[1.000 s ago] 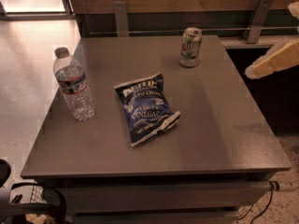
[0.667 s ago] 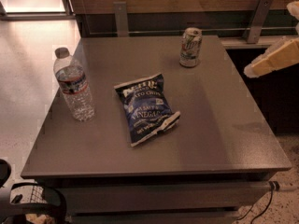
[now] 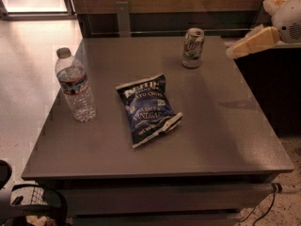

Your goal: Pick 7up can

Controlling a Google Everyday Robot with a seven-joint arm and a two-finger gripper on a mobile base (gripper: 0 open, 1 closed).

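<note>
The gripper (image 3: 249, 44), a cream wedge-shaped piece, has slid up and left from the right edge and now hangs off the table's far right corner, just right of the 7up can (image 3: 193, 47); whether it is spread or pressed together I cannot tell. The can, a short silver-white cylinder with green lettering, stands upright near the far edge of the smooth matte grey table (image 3: 225, 126). A crinkled dark blue chip bag (image 3: 148, 109) lies mid-table and a clear ribbed plastic water bottle (image 3: 75, 86) stands at the left, both well apart from the can.
</note>
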